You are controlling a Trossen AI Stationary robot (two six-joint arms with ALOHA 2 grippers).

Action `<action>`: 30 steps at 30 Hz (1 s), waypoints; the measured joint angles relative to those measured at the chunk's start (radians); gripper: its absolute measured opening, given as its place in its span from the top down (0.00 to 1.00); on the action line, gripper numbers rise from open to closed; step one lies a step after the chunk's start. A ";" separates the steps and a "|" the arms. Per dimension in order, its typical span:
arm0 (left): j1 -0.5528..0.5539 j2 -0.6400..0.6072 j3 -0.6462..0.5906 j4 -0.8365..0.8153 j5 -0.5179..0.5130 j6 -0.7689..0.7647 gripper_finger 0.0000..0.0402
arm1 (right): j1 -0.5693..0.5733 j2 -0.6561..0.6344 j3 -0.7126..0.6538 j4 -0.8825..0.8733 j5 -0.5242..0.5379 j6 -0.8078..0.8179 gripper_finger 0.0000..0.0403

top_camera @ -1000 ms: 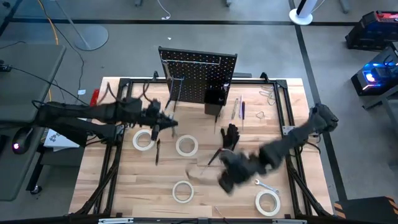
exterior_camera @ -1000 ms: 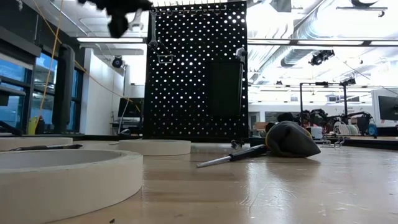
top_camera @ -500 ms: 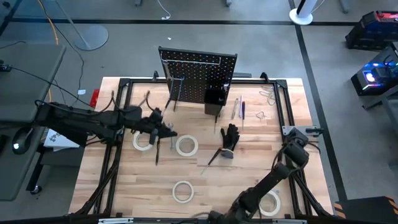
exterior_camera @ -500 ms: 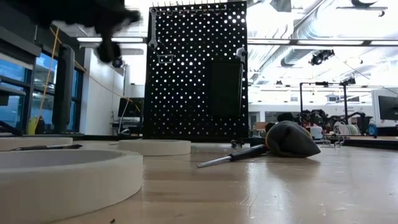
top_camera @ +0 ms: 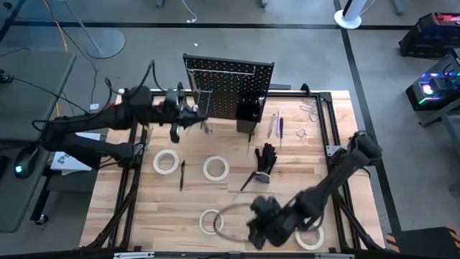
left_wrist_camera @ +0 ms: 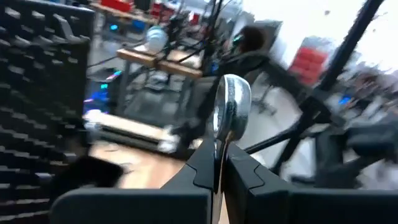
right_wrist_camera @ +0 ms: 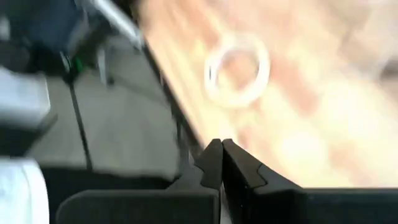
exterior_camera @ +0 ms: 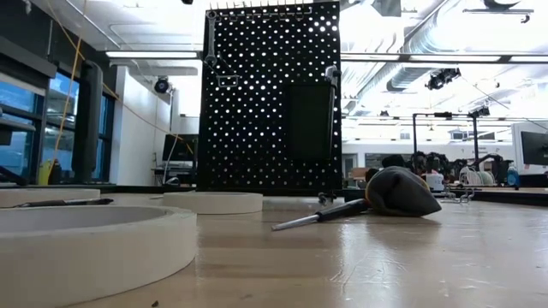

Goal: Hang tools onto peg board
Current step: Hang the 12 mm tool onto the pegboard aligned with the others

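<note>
**Left gripper holds a wrench near the peg board; right gripper low over the front of the table**

The left gripper (top_camera: 188,114) is raised beside the left part of the peg board (top_camera: 228,85), which stands upright at the far side of the table (top_camera: 237,198). In the left wrist view its jaws are closed on a thin silver wrench (left_wrist_camera: 229,112), whose rounded head stands up above the fingertips (left_wrist_camera: 202,169); the board's holes fill one side of that view.

The right gripper (top_camera: 260,223) is low over the near part of the table, close to two white tape rolls (top_camera: 210,221) (top_camera: 310,234). In the right wrist view its jaws are pressed together with nothing between them, and a tape roll (right_wrist_camera: 238,70) lies ahead on the wood, though that view is blurred.

Two more tape rolls (top_camera: 165,162) (top_camera: 215,168) lie in the middle of the table, with a dark pen (top_camera: 182,174) between them. The black glove bundle (top_camera: 266,156) lies nearer the board, and a screwdriver (top_camera: 248,180) is just beside it. The small black bin (top_camera: 248,112) hangs on the board's right part.
</note>
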 joint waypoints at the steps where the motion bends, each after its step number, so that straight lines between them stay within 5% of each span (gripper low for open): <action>1: 0.020 0.014 0.025 -0.030 0.008 0.028 1.00 | -0.014 -0.017 0.000 -0.010 0.029 -0.029 1.00; 6: 0.137 0.053 0.120 -0.138 0.042 0.155 1.00 | -0.116 -0.083 -0.004 0.014 0.076 -0.247 1.00; 12: 0.346 0.085 0.125 -0.247 0.318 0.194 1.00 | -0.221 -0.091 -0.006 0.048 0.015 -0.470 1.00; 18: 0.533 0.124 0.128 -0.261 0.462 0.201 1.00 | -0.263 -0.093 -0.004 0.053 -0.056 -0.573 1.00; 23: 0.596 0.206 0.210 -0.284 0.615 0.194 1.00 | -0.277 -0.106 -0.004 0.027 -0.103 -0.576 1.00; 30: 0.602 0.292 0.325 -0.339 0.651 0.214 1.00 | -0.285 -0.106 -0.004 0.028 -0.128 -0.563 1.00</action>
